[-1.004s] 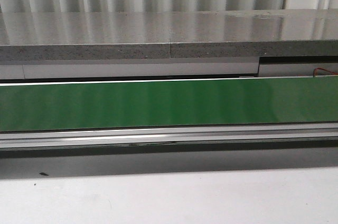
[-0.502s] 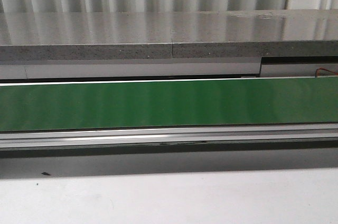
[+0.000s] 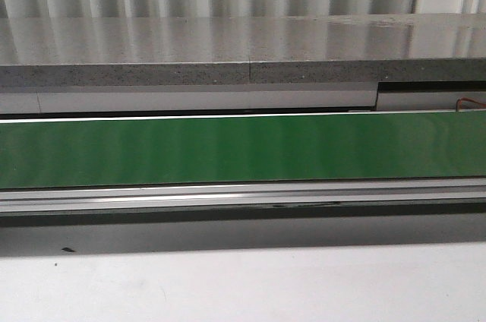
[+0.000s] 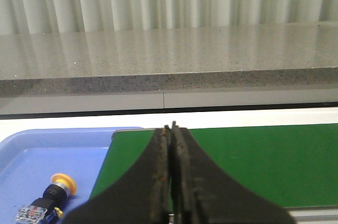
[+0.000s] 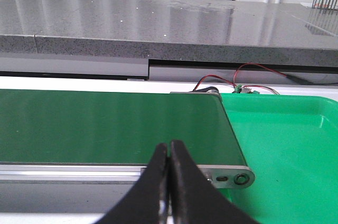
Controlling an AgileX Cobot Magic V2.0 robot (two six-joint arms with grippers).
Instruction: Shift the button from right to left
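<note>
Nothing shifts on the green conveyor belt [image 3: 228,147]; both the left gripper [image 4: 171,129] and right gripper [image 5: 168,147] sit closed, empty; the button [image 4: 50,197] lies in the blue tray [image 4: 31,155], apparently delivered.

Left claw [image 4: 171,129] and right claw [image 5: 168,145] both closed, holding nothing.

Count: 1 button [image 4: 48,198], 1 blue tray [image 4: 31,152], 1 green tray [image 5: 296,145], 1 green conveyor belt [image 3: 228,151], 2 tools—left tool [image 4: 171,129], right tool [image 5: 168,147].

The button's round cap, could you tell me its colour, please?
Yellow; the button shows best in the left wrist view.
</note>
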